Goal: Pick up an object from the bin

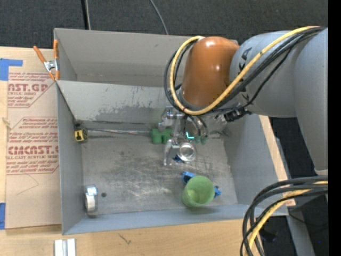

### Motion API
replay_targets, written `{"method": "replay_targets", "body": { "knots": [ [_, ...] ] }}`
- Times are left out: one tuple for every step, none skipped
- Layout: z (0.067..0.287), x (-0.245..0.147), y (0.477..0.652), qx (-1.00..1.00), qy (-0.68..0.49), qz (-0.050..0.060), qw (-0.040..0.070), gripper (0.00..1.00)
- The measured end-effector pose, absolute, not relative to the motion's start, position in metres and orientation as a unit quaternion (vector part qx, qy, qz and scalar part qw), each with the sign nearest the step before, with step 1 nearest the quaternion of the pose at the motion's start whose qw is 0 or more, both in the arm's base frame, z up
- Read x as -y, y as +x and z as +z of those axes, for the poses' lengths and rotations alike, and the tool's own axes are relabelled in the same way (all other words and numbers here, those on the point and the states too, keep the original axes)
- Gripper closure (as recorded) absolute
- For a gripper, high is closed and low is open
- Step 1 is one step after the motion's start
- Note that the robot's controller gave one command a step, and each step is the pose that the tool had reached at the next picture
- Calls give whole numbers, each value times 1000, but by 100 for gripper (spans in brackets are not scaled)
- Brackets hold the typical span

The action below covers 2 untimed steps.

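The arm (287, 73) comes in from the right with its smooth, glossy orange cover (208, 71) and looped yellow-and-black cables (178, 63) hanging over the back half of the grey metal bin (69, 159). Below the cover the fingers (178, 152) are a cluster of shiny metal low over the scuffed, scratched floor. Whether they are released or clenched I cannot tell. Just to their left lies a small, chunky green block (157, 136), close to where the sloping back wall meets the floor. Just in front of the fingers, toward the near wall, a matte green cup (198, 192) lies tipped with its round mouth showing, and a blue thing (187, 176) touches it on the fingers' side. Far to the left there is a small yellow piece (79, 135) against the left wall. A silvery roll-shaped thing (90, 199) sits in the near left corner. Between those and the fingers the floor is wide and bare. To the right the wall stands close.
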<state>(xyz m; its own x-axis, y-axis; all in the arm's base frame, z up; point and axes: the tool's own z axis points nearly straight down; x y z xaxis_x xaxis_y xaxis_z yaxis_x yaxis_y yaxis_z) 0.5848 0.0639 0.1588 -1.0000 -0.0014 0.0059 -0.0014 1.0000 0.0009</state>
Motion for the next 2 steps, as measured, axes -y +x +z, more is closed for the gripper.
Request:
{"method": "replay_targets", "body": {
  "knots": [
    [97, -32, 593, 1000, 26, -2, -8, 0],
    [97, 9, 569, 968, 250, 0, 0, 0]
  ]
}}
